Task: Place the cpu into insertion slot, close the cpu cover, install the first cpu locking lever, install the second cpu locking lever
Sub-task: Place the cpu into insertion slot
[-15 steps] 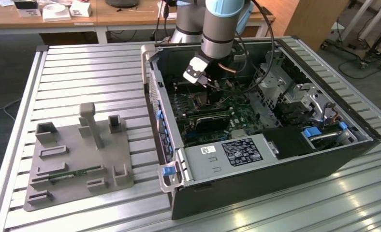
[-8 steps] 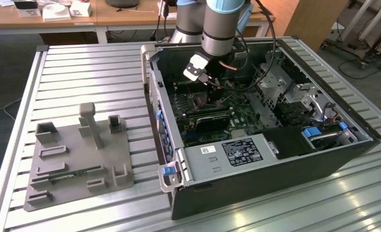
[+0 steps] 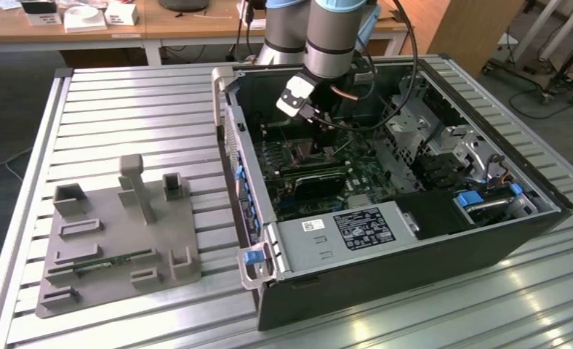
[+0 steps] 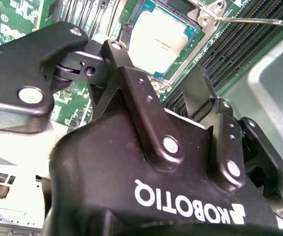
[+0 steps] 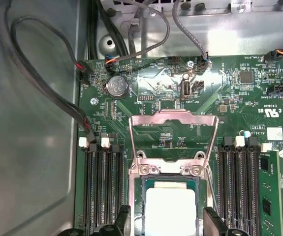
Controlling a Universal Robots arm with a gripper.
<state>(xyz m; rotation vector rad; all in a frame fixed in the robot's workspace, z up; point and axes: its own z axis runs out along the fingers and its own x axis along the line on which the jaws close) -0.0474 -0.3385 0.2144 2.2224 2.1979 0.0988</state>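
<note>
One step down and three to go, as far as I can tell. The cpu (image 5: 171, 206) is sitting flat in the insertion slot (image 5: 137, 194), square to the rim as far as both wrist views show. The cpu cover (image 5: 173, 117) is flipped up and open on its hinge, so closing it isn't done. In the second wrist view a thin lever rod (image 4: 252, 20) pokes out loose from a socket corner, so I'd say no locking lever is latched yet.

The gripper (image 5: 167, 221) hangs right over the socket with its jaws spread wide. One black finger sits on each side of the chip with clear gaps, so it's gripping nothing.

In the exterior view the gripper (image 3: 321, 134) is down inside the computer case (image 3: 384, 262), toward 12 o'clock of the picture. A grey parts tray (image 3: 112, 247) sits on the slatted table (image 3: 121, 102) at about 8 o'clock from the case.

Writing-wise, there's big white lettering on the gripper body (image 4: 188, 204). The green board (image 5: 131, 105) has white print and a small sticker (image 5: 275, 132). A black-and-white label (image 3: 364, 227) sits on the metal box at about 6 o'clock from the gripper. I'm not going to spell any of it out.
</note>
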